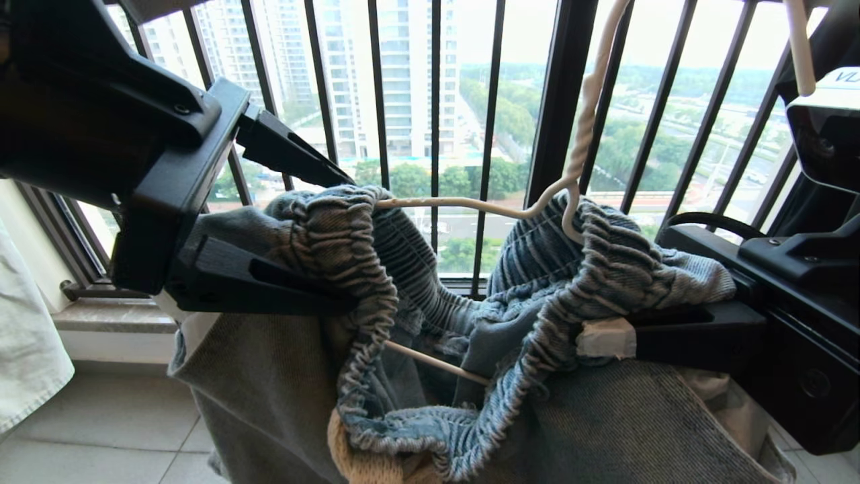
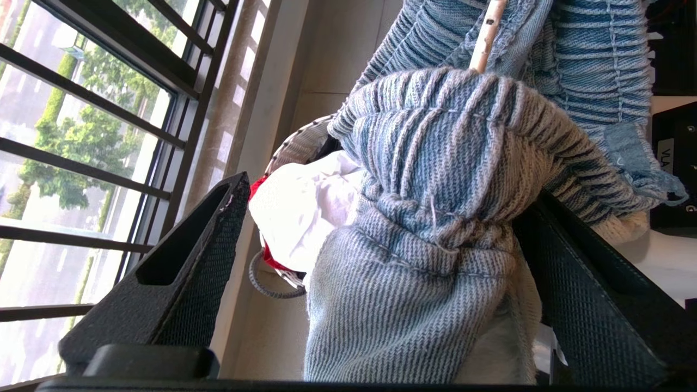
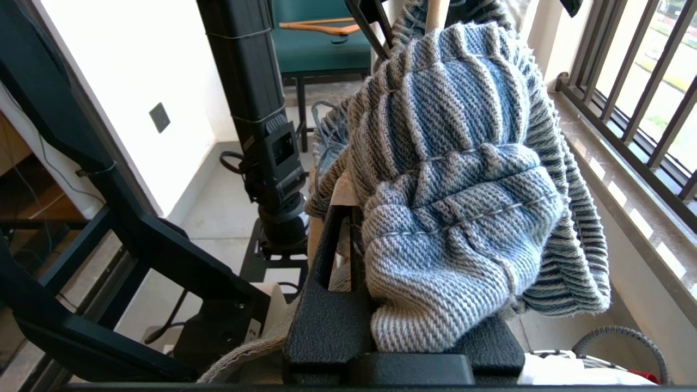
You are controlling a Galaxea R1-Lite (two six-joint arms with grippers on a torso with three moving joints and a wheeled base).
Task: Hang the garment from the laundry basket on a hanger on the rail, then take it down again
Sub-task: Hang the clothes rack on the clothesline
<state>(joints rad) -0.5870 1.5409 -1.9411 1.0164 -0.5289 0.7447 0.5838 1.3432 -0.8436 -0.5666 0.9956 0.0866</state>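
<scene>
The garment (image 1: 605, 269), blue-grey denim shorts with a ribbed elastic waistband, hangs on the hanger (image 1: 470, 204), a thin cream wire one whose twisted neck rises out of the top of the head view. My left gripper (image 1: 346, 245) is open wide and straddles the waistband's left end; in the left wrist view the garment (image 2: 435, 163) lies against one finger. My right gripper (image 1: 598, 329) is shut on the waistband's right end, with the garment (image 3: 463, 163) bunched over its fingers. The laundry basket (image 2: 299, 147) sits below on the floor, holding white and red cloth. The rail is out of view.
The black barred window railing (image 1: 437, 101) stands close behind the garment, above a stone sill (image 1: 114, 316). A pale cloth (image 1: 27, 336) hangs at the left edge. A black column (image 3: 256, 109) and a green chair bearing a wooden hanger (image 3: 321, 26) stand behind.
</scene>
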